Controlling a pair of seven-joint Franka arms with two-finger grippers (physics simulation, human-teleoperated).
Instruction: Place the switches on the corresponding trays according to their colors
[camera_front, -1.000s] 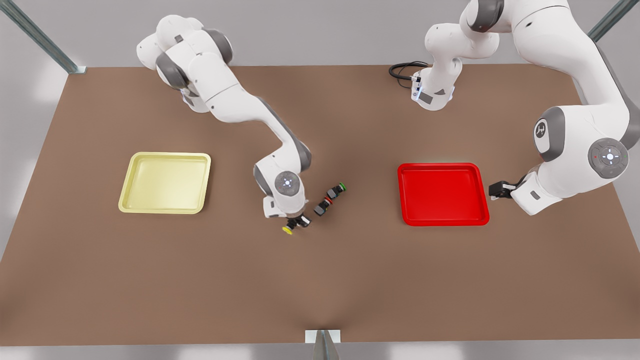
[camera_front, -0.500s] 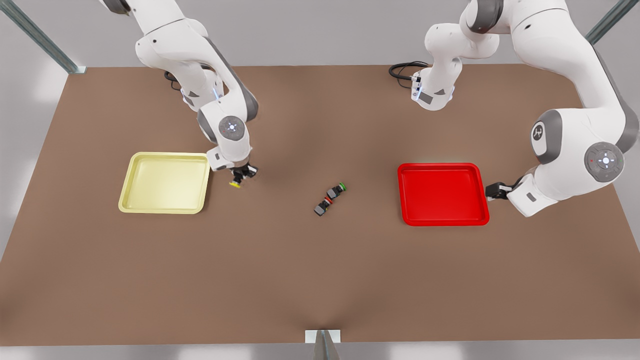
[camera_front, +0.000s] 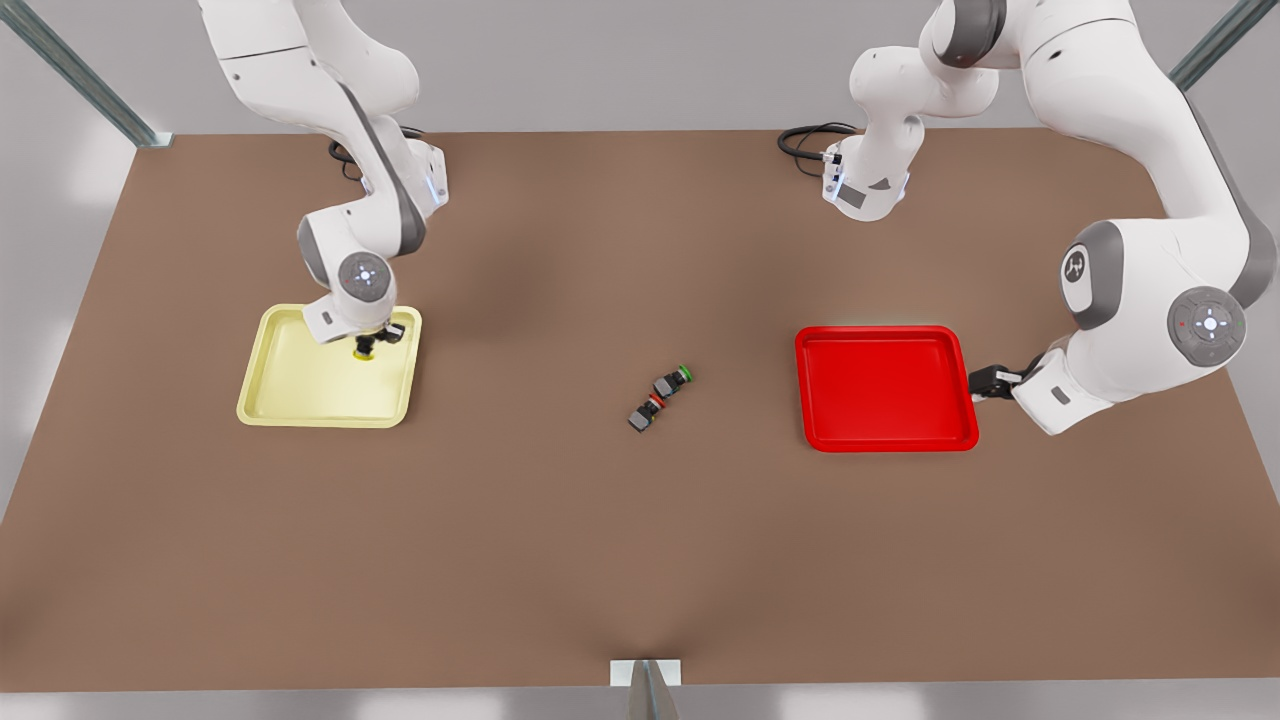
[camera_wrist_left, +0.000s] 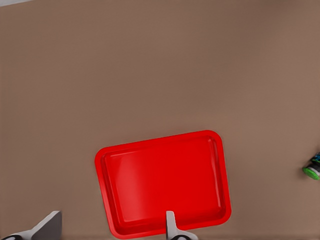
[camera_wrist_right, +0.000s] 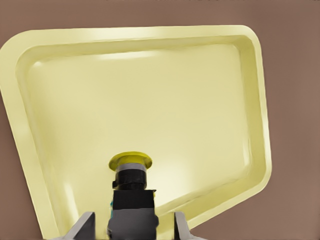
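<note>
Gripping the yellow switch (camera_wrist_right: 131, 200), the right claw (camera_front: 367, 343) hangs over the yellow tray (camera_front: 290, 400). The left claw (camera_front: 985, 381) waits beside the red tray (camera_front: 885, 388), fingers apart — red switch (camera_front: 647, 409) and green switch (camera_front: 674, 381) lie mid-bench (camera_front: 640, 560).

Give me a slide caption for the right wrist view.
Right gripper holds the yellow switch above the pale yellow tray.

Green switch (camera_wrist_left: 313, 170) half off frame edge
</note>
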